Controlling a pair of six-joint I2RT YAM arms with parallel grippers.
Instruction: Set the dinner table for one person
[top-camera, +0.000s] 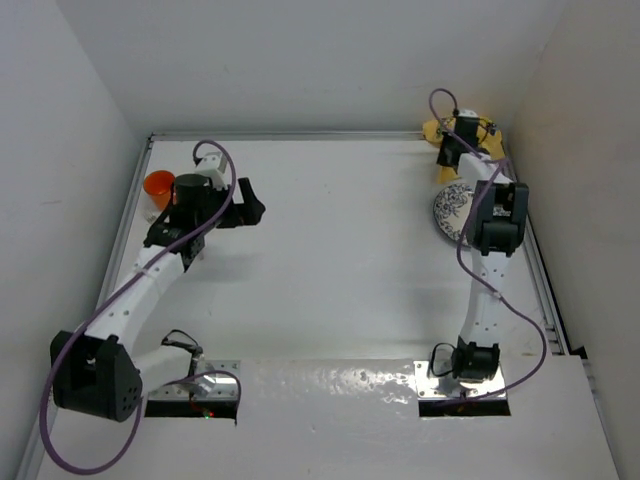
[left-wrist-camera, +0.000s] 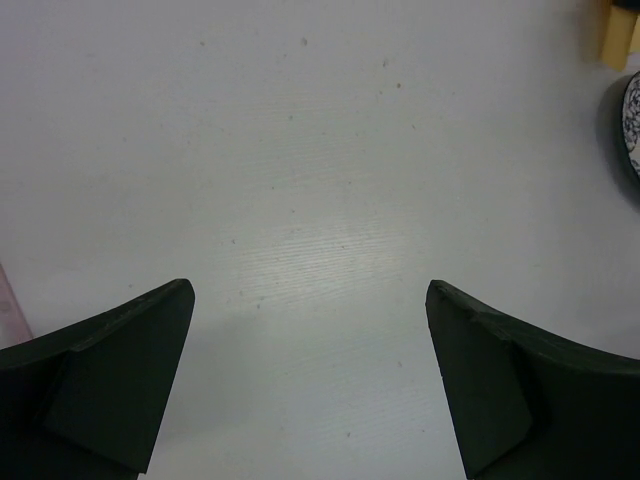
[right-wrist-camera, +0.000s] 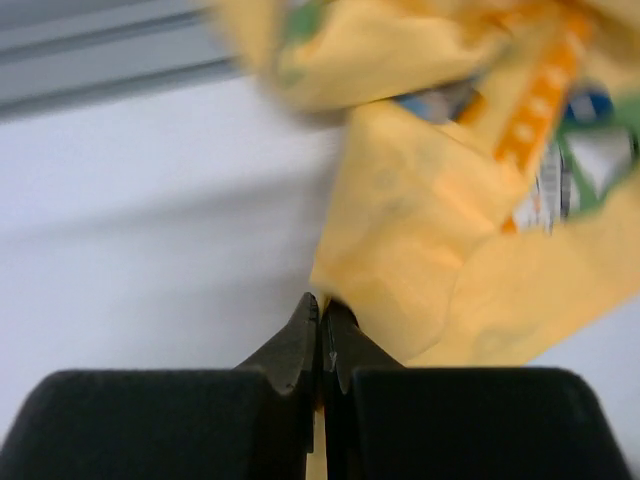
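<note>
Overhead, we see the table (top-camera: 340, 270) taking up about half the view. It is a plain white top with thin metal rails, and both arms are bolted at its near edge.

The left gripper (top-camera: 246, 208) hangs over the far left part of the table with its jaws spread wide and nothing between them. From its wrist camera we see only bare white surface between the two dark fingers. An orange cup (top-camera: 158, 185) stands just left of that arm, close to the left rail. We cannot tell whether arm and cup touch.

The right arm reaches into the far right corner. There the right gripper (right-wrist-camera: 322, 305) has its fingers pressed together on the near edge of a yellow mat (right-wrist-camera: 430, 210), and a thin sliver of yellow shows between them lower down. So we read it as pinching the cloth. The mat lies crumpled and bunched near the far rail (right-wrist-camera: 100, 60), with folds standing up. Its print shows orange, blue and green patches too blurred for us to read.

A blue-patterned plate (top-camera: 450, 205) sits flat on the table by the right rail, nearer than the mat and partly hidden under the right arm.
</note>
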